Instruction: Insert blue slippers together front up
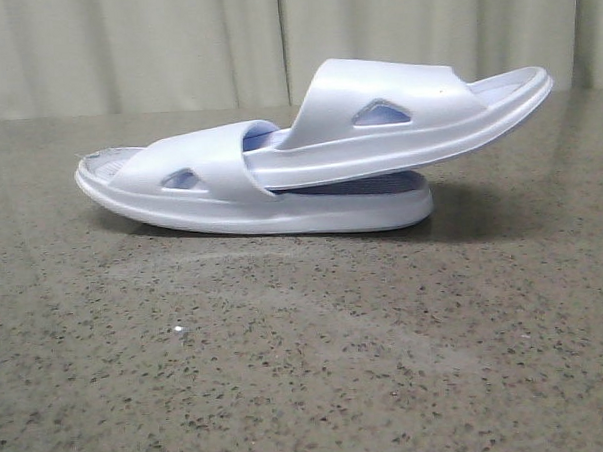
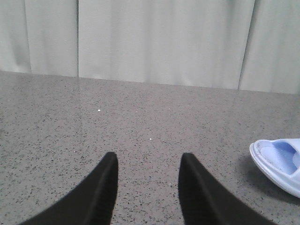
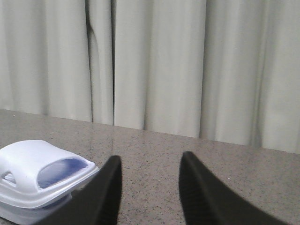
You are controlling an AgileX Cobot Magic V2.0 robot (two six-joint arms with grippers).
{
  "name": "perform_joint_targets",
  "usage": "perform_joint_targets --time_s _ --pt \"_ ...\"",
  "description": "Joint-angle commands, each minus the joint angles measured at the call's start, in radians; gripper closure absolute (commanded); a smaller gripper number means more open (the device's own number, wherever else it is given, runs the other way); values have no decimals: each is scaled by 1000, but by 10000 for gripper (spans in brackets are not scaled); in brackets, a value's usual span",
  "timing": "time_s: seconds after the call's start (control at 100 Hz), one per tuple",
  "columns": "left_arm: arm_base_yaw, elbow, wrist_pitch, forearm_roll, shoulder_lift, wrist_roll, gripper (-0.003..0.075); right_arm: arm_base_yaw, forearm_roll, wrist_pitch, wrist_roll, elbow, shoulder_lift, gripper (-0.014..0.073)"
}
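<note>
Two pale blue slippers sit mid-table in the front view. The lower slipper [image 1: 210, 185] lies flat on its sole. The upper slipper [image 1: 407, 111] has one end pushed under the lower one's strap and its other end tilted up to the right. No arm shows in the front view. My left gripper [image 2: 149, 161] is open over bare table, with an end of a slipper [image 2: 279, 161] off to one side. My right gripper [image 3: 149, 164] is open too, holding nothing, beside the end of the stacked slippers [image 3: 42, 171].
A speckled grey stone table [image 1: 308, 366] fills the scene. Pale pleated curtains [image 1: 174, 46] hang along its far edge.
</note>
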Motion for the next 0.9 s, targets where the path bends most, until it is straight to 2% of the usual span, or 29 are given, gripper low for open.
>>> perform_joint_targets --time_s 0.0,0.09,0.13,0.89 --pt "-8 -27 15 -18 9 -10 587 -4 2 -61 -12 -24 10 539" --pt "-8 -27 14 -18 9 -10 707 -4 2 -61 -12 -24 10 658" --pt "-8 -27 14 -18 9 -10 704 -4 2 -61 -12 -24 10 700" --pt "-26 -27 49 -18 9 -10 704 -4 2 -59 -12 -24 10 701"
